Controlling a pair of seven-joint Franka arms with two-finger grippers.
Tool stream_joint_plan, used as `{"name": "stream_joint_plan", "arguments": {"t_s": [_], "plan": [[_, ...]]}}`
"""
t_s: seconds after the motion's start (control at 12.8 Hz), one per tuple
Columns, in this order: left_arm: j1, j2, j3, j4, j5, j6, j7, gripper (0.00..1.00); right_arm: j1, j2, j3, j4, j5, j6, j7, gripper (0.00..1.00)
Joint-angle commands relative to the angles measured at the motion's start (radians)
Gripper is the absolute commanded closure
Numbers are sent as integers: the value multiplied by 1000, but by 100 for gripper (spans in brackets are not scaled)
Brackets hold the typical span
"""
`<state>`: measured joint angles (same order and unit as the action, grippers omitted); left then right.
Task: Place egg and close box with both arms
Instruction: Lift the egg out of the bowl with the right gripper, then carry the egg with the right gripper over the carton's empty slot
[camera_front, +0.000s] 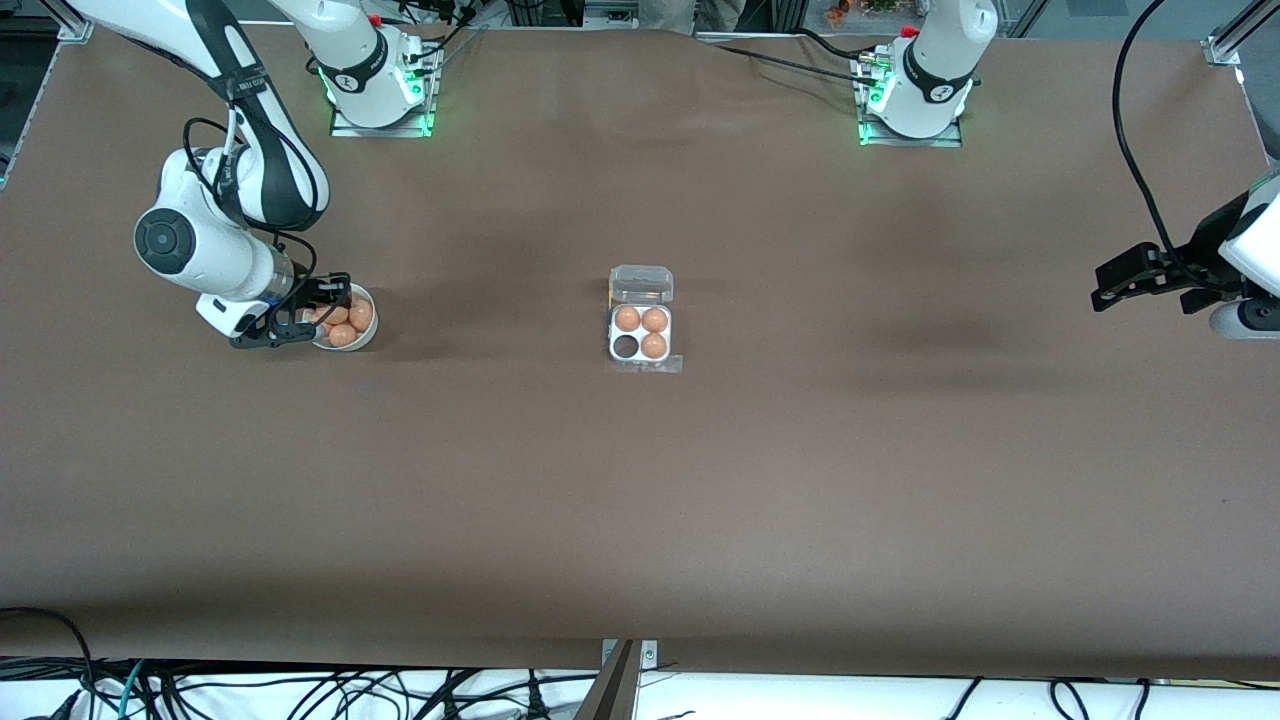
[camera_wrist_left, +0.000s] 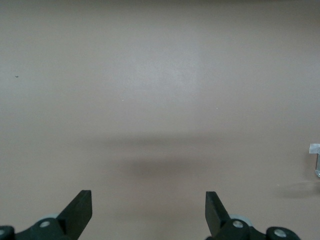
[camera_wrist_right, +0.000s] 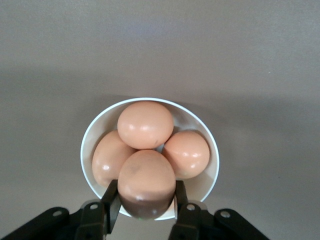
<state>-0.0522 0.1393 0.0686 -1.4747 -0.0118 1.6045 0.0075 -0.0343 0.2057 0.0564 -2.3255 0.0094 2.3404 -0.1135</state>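
Note:
The box sits at the table's middle with its clear lid open; three eggs fill its cells and one cell is empty. A white bowl of eggs stands toward the right arm's end. My right gripper is at the bowl, shut on an egg, with four more eggs in the bowl under it. My left gripper waits open and empty over bare table at the left arm's end.
The brown table stretches wide around the box. Both arm bases stand along the edge farthest from the front camera. Cables hang at the table's near edge. A small clear corner of something shows at the left wrist view's edge.

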Motion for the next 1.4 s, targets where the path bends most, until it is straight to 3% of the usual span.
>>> {"name": "stream_joint_plan", "arguments": {"t_s": [0.0, 0.23, 0.62, 0.86, 1.09, 1.32], "plan": [[5, 8, 2, 24, -8, -15, 5, 0, -3, -92, 8, 38, 4, -125, 11, 100], [5, 8, 2, 24, -8, -17, 5, 0, -3, -131, 0, 223, 4, -397, 15, 100], [5, 8, 0, 24, -8, -15, 5, 0, -9, -117, 0, 668, 4, -818, 34, 100], [5, 8, 2, 24, -8, -15, 5, 0, 16, -86, 11, 761, 8, -865, 110, 100], [5, 8, 0, 24, -8, -17, 3, 0, 134, 1, 11, 850, 17, -856, 274, 100], [5, 8, 0, 24, -8, -15, 3, 0, 255, 110, 11, 925, 81, -814, 444, 100]]}}
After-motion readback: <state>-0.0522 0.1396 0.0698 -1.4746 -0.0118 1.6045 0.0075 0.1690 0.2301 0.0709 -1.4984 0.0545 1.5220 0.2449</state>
